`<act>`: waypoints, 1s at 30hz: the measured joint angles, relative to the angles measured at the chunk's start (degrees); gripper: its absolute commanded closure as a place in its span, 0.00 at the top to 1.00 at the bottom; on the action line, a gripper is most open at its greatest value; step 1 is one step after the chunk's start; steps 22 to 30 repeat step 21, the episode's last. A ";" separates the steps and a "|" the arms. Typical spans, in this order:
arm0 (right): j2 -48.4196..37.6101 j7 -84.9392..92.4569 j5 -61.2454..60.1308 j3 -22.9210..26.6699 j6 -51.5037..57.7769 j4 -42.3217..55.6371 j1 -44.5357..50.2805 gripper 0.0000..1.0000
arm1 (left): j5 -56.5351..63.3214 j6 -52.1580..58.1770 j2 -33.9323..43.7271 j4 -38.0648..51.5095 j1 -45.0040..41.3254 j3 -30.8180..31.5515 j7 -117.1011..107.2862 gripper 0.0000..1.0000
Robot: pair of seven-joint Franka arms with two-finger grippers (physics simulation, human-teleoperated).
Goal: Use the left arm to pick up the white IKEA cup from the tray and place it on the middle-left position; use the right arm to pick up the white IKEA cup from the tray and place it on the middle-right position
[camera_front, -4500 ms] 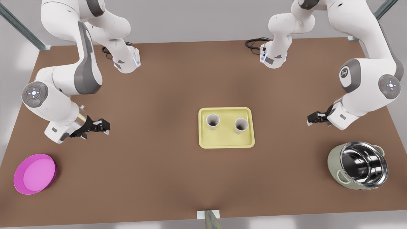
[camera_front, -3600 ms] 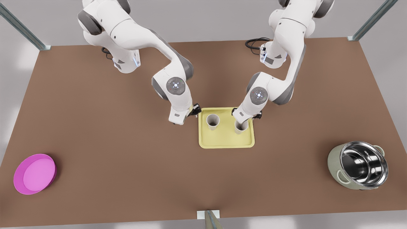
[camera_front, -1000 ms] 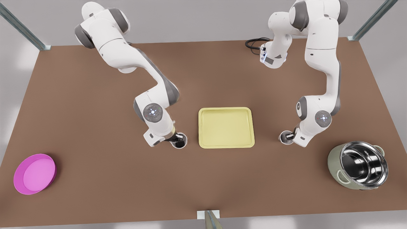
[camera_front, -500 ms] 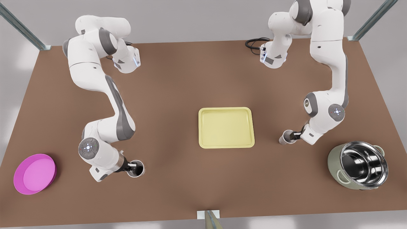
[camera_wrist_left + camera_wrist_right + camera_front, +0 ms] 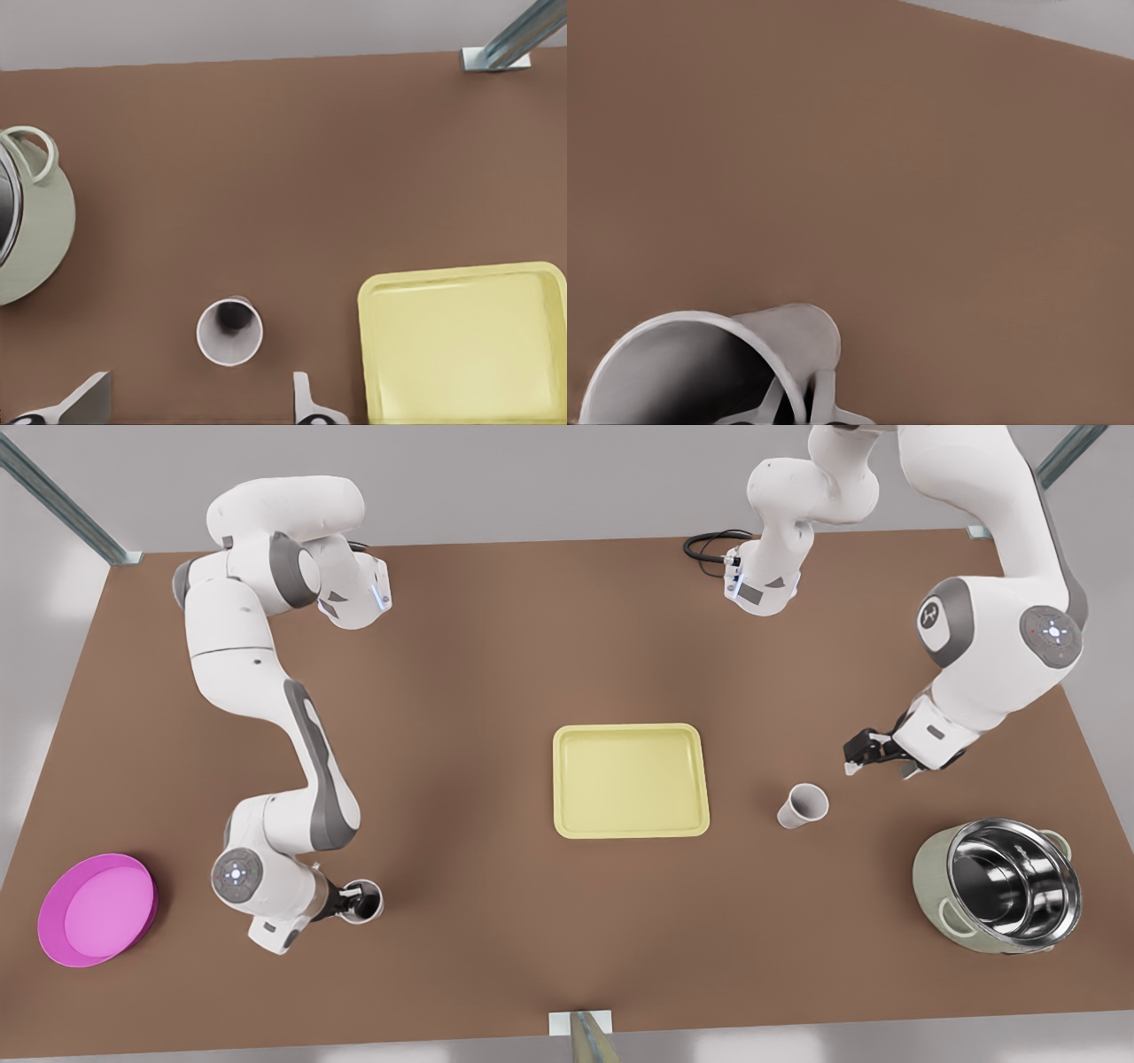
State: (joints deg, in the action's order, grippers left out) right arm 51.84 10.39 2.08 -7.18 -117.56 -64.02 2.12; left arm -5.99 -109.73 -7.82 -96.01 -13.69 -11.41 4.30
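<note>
Brown table (image 5: 496,646): tray (image 5: 631,825), cup (image 5: 803,806), magenta dish (image 5: 96,910), pot (image 5: 999,887).

Simulated robotics test cell: two white arms bolted to a bare brown table (image 5: 496,646), metal frame posts (image 5: 62,505) at its corners, blank grey walls behind.

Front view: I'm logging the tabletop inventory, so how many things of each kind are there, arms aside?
White cups: 2, one held by the right gripper, one standing free near the open left gripper
Yellow tray: 1
Magenta dish: 1
Green pot: 1
Total: 5
</note>
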 measured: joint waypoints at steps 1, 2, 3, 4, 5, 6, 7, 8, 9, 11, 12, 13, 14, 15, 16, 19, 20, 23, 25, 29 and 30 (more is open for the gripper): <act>0.14 0.92 0.06 -0.01 -0.06 0.00 -0.01 0.48 | 0.34 0.21 -0.55 0.65 -0.29 0.01 -0.11 1.00; 0.21 1.79 0.08 -0.02 -0.11 0.00 -0.01 0.65 | 0.61 0.38 -0.95 0.98 -0.67 0.05 -0.23 1.00; 0.25 2.58 0.10 0.02 -0.16 0.00 -0.01 0.73 | 0.82 0.52 -1.30 1.14 -1.05 0.04 -0.34 1.00; 0.27 3.31 0.13 0.04 -0.20 0.00 -0.01 0.78 | 0.97 0.64 -1.52 1.23 -1.25 0.05 -0.44 1.00; 0.27 3.99 0.20 0.05 -0.24 0.00 -0.01 0.81 | 1.09 0.73 -1.63 1.28 -1.30 0.03 -0.53 1.00; 0.11 4.59 0.29 0.07 -0.28 0.13 -0.01 0.86 | 1.18 0.81 -1.68 1.30 -1.25 0.02 -0.62 1.00; -1.17 5.16 0.34 0.03 -0.09 0.21 0.01 0.89 | 1.25 0.88 -1.71 1.31 -1.16 0.01 -0.70 1.00; -3.33 5.70 0.35 -0.09 0.73 0.31 0.03 0.89 | 1.30 0.94 -1.72 1.32 -1.09 0.01 -0.78 1.00; -6.06 6.19 0.29 -0.26 2.04 0.38 0.14 0.89 | 1.34 0.99 -1.73 1.32 -1.06 0.01 -0.86 1.00; -12.15 6.78 0.14 -0.94 5.77 0.43 0.98 0.89 | 1.39 1.06 -1.73 1.33 -1.05 0.01 -1.00 1.00; -14.47 6.82 0.12 -1.14 7.81 0.47 1.66 0.89 | 1.41 1.09 -1.73 1.33 -1.06 0.01 -1.06 1.00; -16.07 6.76 0.12 -1.19 9.79 0.50 2.31 0.89 | 1.42 1.12 -1.73 1.33 -1.07 0.01 -1.12 1.00; -17.48 6.62 0.11 -1.25 11.65 0.49 2.94 0.89 | 1.43 1.16 -1.73 1.33 -1.08 0.01 -1.17 1.00; -18.68 6.41 0.10 -1.29 13.40 0.48 3.30 0.90 | 1.44 1.19 -1.73 1.33 -1.08 0.01 -1.22 1.00; -19.48 6.19 0.08 -1.31 15.00 0.48 3.47 0.90 | 1.44 1.21 -1.73 1.33 -1.08 0.01 -1.27 1.00; -20.84 5.43 0.04 -1.33 18.79 0.45 3.58 0.90 | 1.45 1.26 -1.73 1.33 -1.08 0.01 -1.36 1.00; -20.96 5.19 0.03 -1.34 19.78 0.46 3.59 0.90 | 1.45 1.28 -1.73 1.33 -1.08 0.01 -1.39 1.00; -21.02 4.97 0.02 -1.34 20.62 0.45 3.59 0.90 | 1.46 1.29 -1.73 1.33 -1.08 0.01 -1.42 1.00; -21.02 4.97 0.02 -1.34 20.62 0.45 3.59 0.90 | 1.46 1.29 -1.73 1.33 -1.08 0.01 -1.42 1.00; -21.02 4.97 0.02 -1.34 20.62 0.45 3.59 0.90 | 1.46 1.29 -1.73 1.33 -1.08 0.01 -1.42 1.00; -21.02 4.97 0.02 -1.34 20.62 0.45 3.59 0.90 | 1.46 1.29 -1.73 1.33 -1.08 0.01 -1.42 1.00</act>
